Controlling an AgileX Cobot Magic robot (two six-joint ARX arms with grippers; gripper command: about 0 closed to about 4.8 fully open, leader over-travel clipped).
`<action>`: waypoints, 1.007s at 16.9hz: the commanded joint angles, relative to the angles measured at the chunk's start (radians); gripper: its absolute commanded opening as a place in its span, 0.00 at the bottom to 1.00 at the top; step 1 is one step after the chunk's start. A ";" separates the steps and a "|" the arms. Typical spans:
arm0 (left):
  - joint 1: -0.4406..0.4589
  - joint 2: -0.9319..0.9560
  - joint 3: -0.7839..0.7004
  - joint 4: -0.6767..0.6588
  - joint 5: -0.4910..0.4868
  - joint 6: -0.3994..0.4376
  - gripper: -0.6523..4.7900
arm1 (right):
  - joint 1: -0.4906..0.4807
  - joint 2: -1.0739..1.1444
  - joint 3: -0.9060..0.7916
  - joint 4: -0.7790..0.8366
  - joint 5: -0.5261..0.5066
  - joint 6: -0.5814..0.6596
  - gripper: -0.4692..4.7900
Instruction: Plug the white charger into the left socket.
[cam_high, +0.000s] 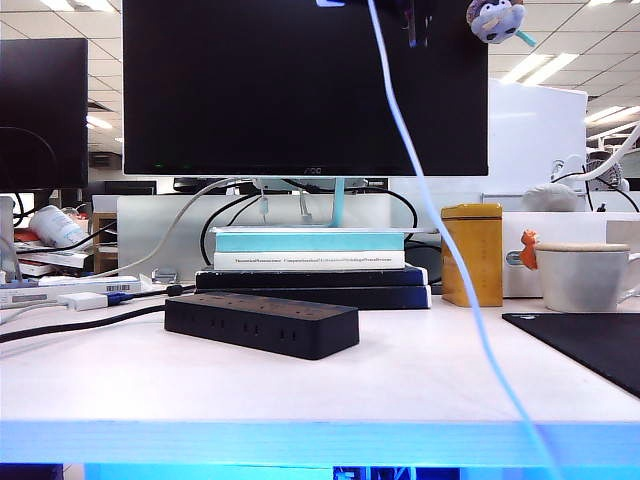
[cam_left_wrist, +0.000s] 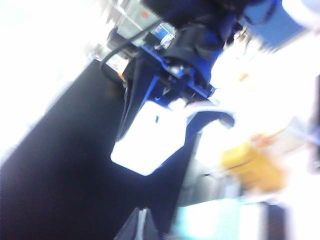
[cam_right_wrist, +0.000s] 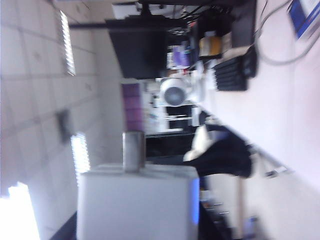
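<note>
The white charger (cam_right_wrist: 135, 200) fills the near part of the right wrist view, one metal prong (cam_right_wrist: 133, 150) sticking out of it. My right gripper (cam_left_wrist: 167, 112) is shut on its sides, as the blurred left wrist view shows, with the charger (cam_left_wrist: 147, 142) between the dark and blue fingers. My left gripper (cam_left_wrist: 142, 225) is shut and empty, its tips just apart from the charger. In the exterior view both grippers are above the frame. Only the thin white cable (cam_high: 430, 200) hangs down. The black power strip (cam_high: 262, 325) lies on the table, its left socket (cam_high: 205, 308) nearest the cord.
Behind the strip are a stack of books (cam_high: 310, 262) and a monitor (cam_high: 300, 85). A yellow tin (cam_high: 472, 253), a white mug (cam_high: 585, 275) and a black mat (cam_high: 590, 345) sit to the right. A flat white gadget (cam_high: 88, 300) lies at the left.
</note>
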 joint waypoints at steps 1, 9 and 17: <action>-0.017 0.018 0.003 0.138 -0.040 0.146 0.11 | 0.006 -0.009 0.007 0.161 -0.029 0.106 0.31; -0.017 0.052 0.004 0.236 -0.029 0.168 0.90 | 0.154 -0.008 0.006 0.363 -0.035 0.366 0.31; -0.017 0.052 0.004 0.271 0.016 0.287 0.95 | 0.203 -0.002 0.005 0.277 -0.023 0.299 0.31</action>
